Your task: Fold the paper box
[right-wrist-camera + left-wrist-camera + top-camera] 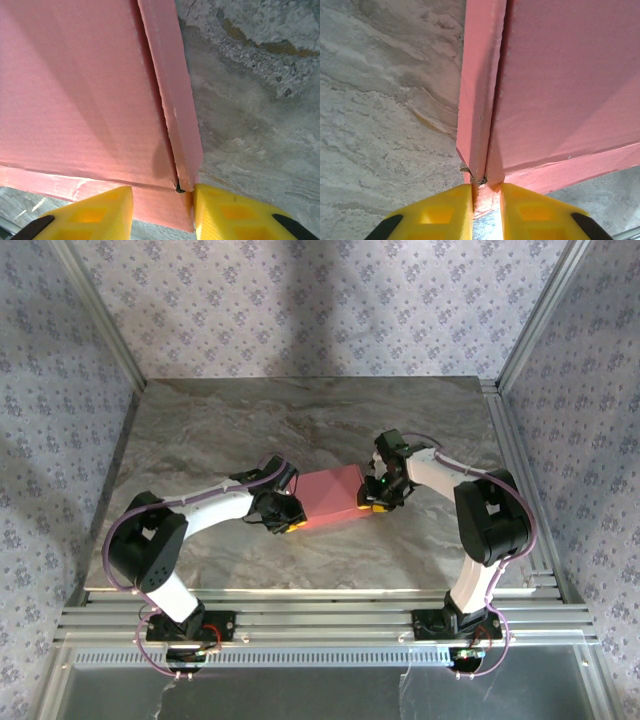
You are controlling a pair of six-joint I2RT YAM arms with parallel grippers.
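Observation:
The paper box [332,498] is a pink-red slim box lying flat in the middle of the table, between both arms. My left gripper [293,524] is at its left end. In the left wrist view its yellow fingers [445,210] stand close together, closing on the lower corner of the box's narrow end flap [479,100] beside the wide top panel [560,90]. My right gripper [372,502] is at the box's right end. Its jaws [162,197] stand apart over the front strip of the box [75,90], the right finger [225,212] touching the end flap's corner.
The marbled grey table [300,410] has free room behind and in front of the box. Patterned walls and metal frame posts [100,315] stand at the left, right and back. An aluminium rail [320,610] carrying the arm bases runs along the near edge.

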